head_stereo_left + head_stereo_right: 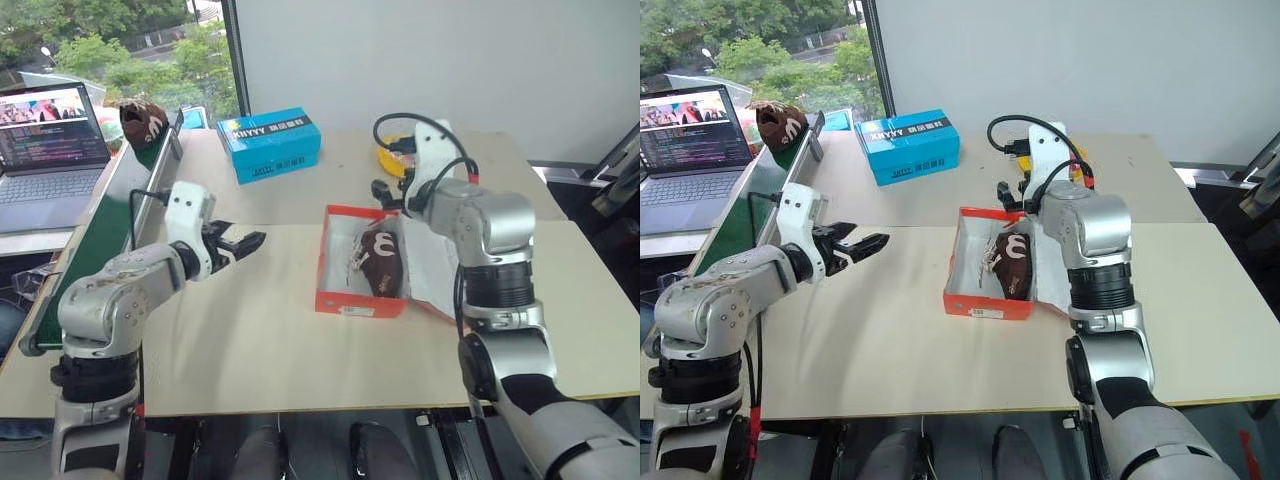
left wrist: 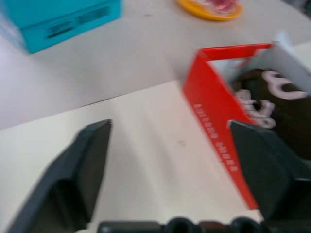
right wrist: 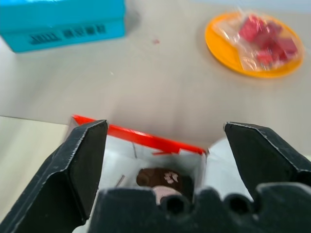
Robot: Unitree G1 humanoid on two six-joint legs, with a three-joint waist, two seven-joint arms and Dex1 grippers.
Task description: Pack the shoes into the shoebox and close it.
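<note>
My left gripper point(image 1: 243, 243) hovers over the table point(image 1: 250, 340), fingers spread wide, gripping nothing. The shoebox point(image 1: 340, 300) sits to its right, well apart, lid open. One shoe lies inside it, a dark brown bundle. My right gripper point(image 3: 165, 145) hangs above the box's far end, jaws wide and empty. Beyond it: blue box point(image 3: 60, 22), yellow plate point(image 3: 255, 46).

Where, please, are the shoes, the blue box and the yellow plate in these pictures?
one shoe, left eye view, on the dark brown upper inside the red box.
blue box point(image 1: 268, 135), left eye view, on its top face.
yellow plate point(image 3: 221, 48), right wrist view, on its bare rim.
</note>
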